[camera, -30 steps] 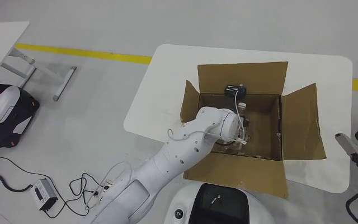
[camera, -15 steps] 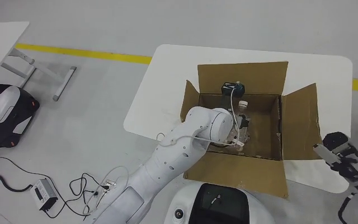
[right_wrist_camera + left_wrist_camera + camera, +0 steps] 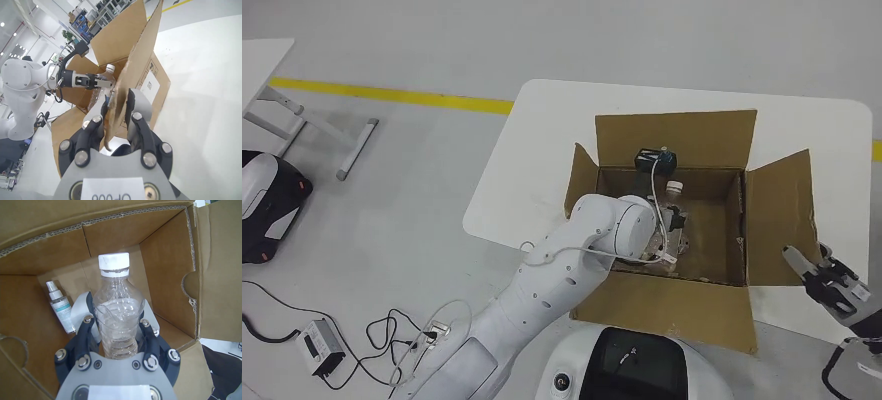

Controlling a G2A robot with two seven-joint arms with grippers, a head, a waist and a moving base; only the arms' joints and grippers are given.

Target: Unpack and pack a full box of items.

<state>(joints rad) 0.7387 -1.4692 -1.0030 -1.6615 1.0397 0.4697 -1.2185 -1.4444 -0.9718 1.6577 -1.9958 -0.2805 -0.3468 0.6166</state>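
Note:
An open cardboard box (image 3: 677, 135) stands on the white table (image 3: 532, 160). My left gripper (image 3: 116, 306) is inside the box, shut on a clear plastic water bottle (image 3: 115, 298) with a white cap (image 3: 674, 187); the bottle is upright. The same bottle (image 3: 108, 73) rises above the box rim, with the left gripper (image 3: 105, 83) clamped on its side. A small spray bottle (image 3: 59, 308) leans against an inner wall of the box. My right gripper (image 3: 117, 96) is open, its fingers on either side of the box's right flap (image 3: 782, 215) edge, near the flap's front corner (image 3: 809, 258).
The box's four flaps are folded outward; the front flap (image 3: 672, 305) overhangs the table's near edge. Bare table lies left of the box and beyond its right flap (image 3: 847, 150). A second table's leg (image 3: 302, 125) stands on the floor far left.
My right gripper has come in from the table's right edge to the right flap's front corner. The left arm has shifted slightly with the bottle held.

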